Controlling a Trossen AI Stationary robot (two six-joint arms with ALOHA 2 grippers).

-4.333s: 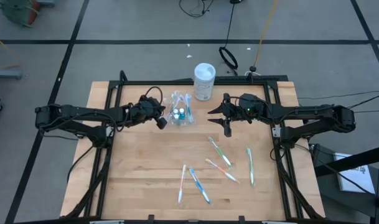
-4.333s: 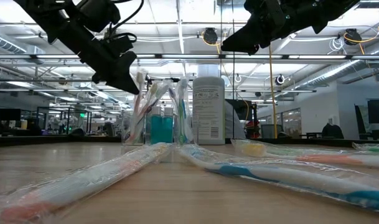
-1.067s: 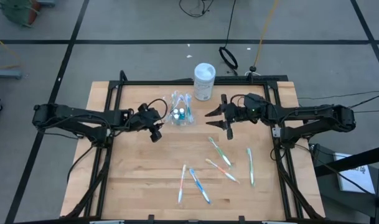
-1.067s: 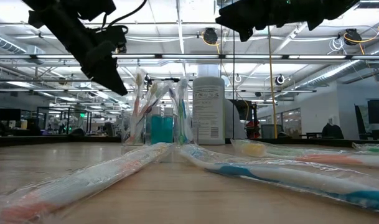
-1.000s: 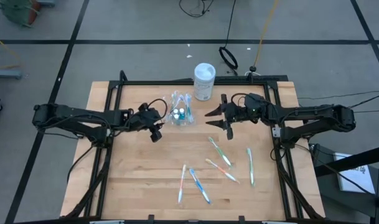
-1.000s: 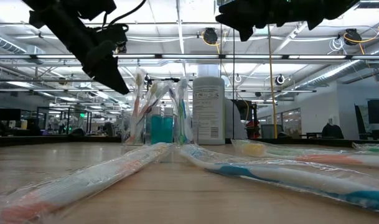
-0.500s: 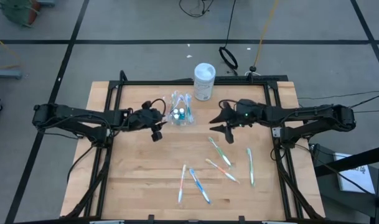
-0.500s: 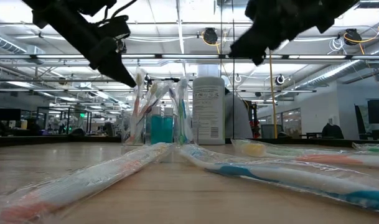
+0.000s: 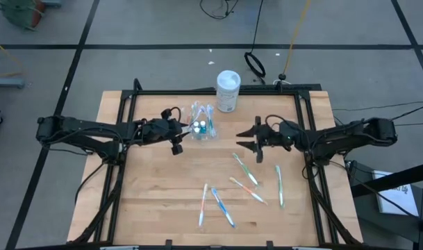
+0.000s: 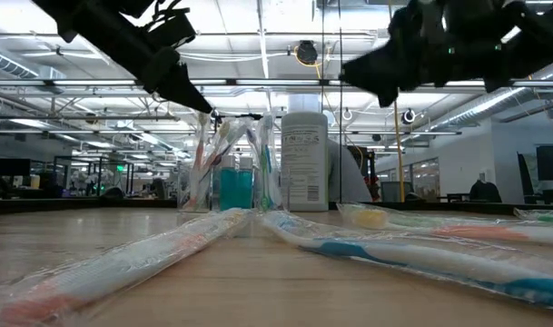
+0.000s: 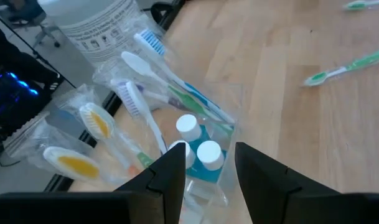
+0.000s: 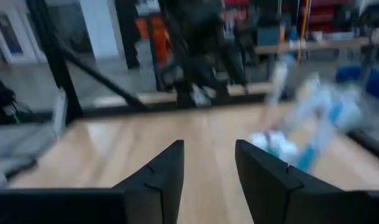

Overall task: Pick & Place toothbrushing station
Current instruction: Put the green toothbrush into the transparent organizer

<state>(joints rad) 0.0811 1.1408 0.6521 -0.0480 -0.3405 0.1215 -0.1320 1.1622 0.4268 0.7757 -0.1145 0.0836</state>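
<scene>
The clear plastic cup [image 9: 202,128] stands on its base at the table's far middle, holding several wrapped toothbrushes [image 11: 145,106] and blue toothpaste tubes with white caps [image 11: 190,127]. It also shows in the low view [image 10: 232,186]. My left gripper [image 9: 179,136] is open and hovers just left of and above the cup; in its wrist view [image 11: 209,155] the fingers frame the tubes. My right gripper [image 9: 252,136] is open and empty, in the air right of the cup and above the loose toothbrushes [image 9: 244,169].
A tall white container [image 9: 228,90] stands just behind the cup at the far edge. Several wrapped toothbrushes lie on the near half of the table [image 9: 223,207] [image 9: 279,184] [image 9: 247,189]. A black frame [image 9: 124,139] borders the wooden table.
My left gripper has moved up and toward the cup, opening. My right gripper has moved toward the table's near-right and come lower, staying open. The cup and toothbrushes have kept still.
</scene>
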